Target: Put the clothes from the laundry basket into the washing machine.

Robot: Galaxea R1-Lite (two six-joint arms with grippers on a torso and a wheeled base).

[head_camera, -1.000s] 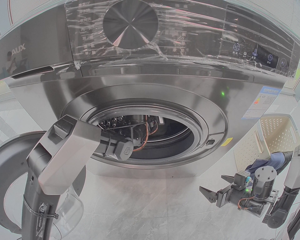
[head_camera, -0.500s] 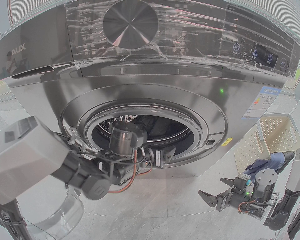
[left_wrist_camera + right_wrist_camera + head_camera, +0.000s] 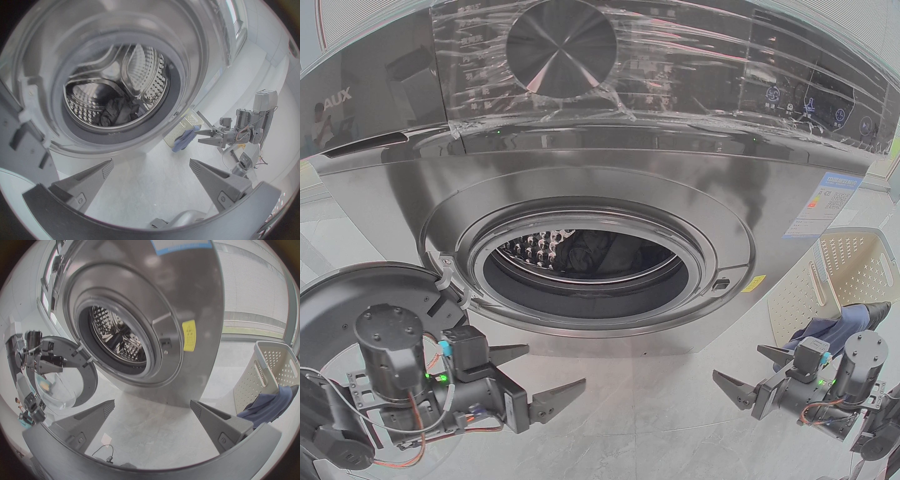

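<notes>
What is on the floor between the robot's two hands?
Nothing. The head view shows bare floor between the left gripper and the right gripper.

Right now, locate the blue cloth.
The blue cloth hangs over the rim of the laundry basket, low right in the head view, beside the right end effector.

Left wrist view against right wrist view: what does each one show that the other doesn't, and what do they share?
Left wrist view only: the dark crumpled garment plain in the perforated steel drum, and the right claw, open, near the cream plastic laundry basket. Right wrist view only: the yellow rectangular sticker on the silver washing machine, the round glass door standing open, and the left claw, open, in front of that door. Shared: that drum, that basket, and the blue cloth draped over its rim.
</notes>
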